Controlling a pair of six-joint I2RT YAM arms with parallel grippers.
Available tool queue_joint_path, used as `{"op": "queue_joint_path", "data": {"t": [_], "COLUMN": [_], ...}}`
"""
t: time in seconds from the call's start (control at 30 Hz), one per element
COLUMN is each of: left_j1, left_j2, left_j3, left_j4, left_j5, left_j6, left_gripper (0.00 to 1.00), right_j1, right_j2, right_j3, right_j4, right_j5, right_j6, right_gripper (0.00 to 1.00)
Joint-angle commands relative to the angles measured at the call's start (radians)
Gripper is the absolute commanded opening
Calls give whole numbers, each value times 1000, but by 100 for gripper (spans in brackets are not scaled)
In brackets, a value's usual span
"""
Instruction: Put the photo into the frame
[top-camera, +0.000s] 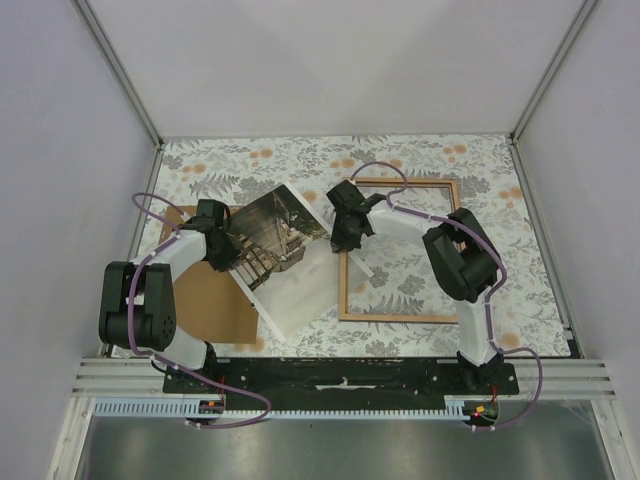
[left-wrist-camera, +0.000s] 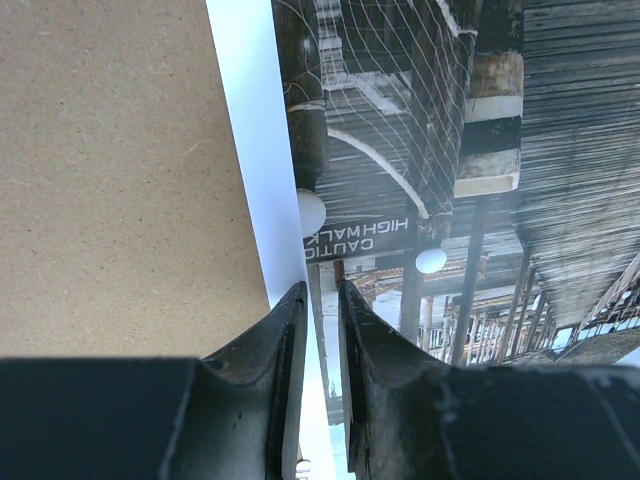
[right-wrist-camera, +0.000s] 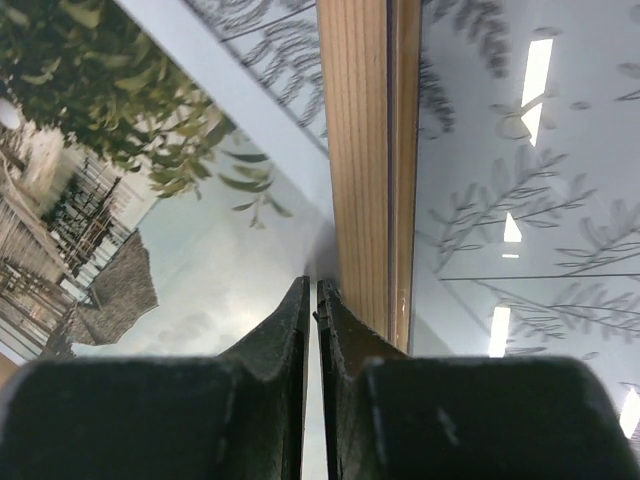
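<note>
Brown fibreboard, the backing panel (top-camera: 205, 300), lies at the left of the floral cloth (top-camera: 300, 160). The photo (top-camera: 290, 265) lies picture side up, overlapping the panel's right edge and reaching the left rail of the frame (top-camera: 400, 318), which lies wood side up. My left gripper (left-wrist-camera: 318, 290) is over the photo's white border, its jaws a narrow slit apart with print showing through the gap. My right gripper (right-wrist-camera: 311, 283) sits on the photo's edge beside the rail, jaws almost together. I cannot tell whether either is pinching the sheet.
</note>
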Motion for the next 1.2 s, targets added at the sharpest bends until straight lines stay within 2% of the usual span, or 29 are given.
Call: {"op": "queue_joint_path", "data": {"t": [0.0,0.53,0.93,1.17], "left_j1": [12,12,12,12], "left_j2": [7,6,3,-8], "left_j3": [-2,-3,0,15], "left_j4": [-18,-15,-16,-15], "left_j5": [-52,-45,-42,-10], "left_j6": [-15,-13,-7,8], "left_gripper": [25,25,25,25], "right_j1": [-50,-202,-260,-268], "right_j2": [-50,-140,-168,-194], "right_j3": [-64,-213,-284,-296], "right_j4": [-2,41,71,110], "right_j5": [39,37,20,-20], "right_j6": [-37,-127,-169,-195], "right_gripper": [13,17,18,30]}}
